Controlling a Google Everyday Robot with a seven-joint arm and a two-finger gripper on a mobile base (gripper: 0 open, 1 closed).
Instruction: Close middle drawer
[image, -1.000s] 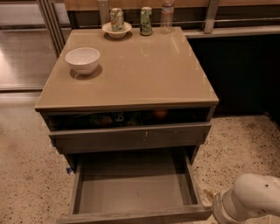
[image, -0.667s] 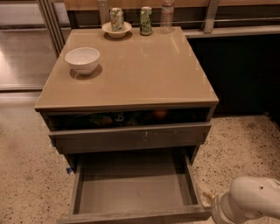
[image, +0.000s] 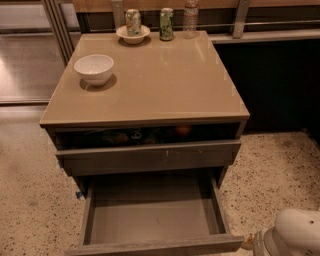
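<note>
The middle drawer (image: 152, 220) is standing pulled far out of the tan-topped cabinet (image: 165, 90), showing its bare grey inner box, with its front edge lying along the bottom of the view. Above it, the upper drawer (image: 150, 157) is sitting slightly open. A white bowl (image: 94, 68) is resting on the top's left side. The robot's white arm (image: 295, 232) is hanging just beside the drawer's front right corner. The gripper is lying beyond the frame, so how its jaws are standing cannot be told.
</note>
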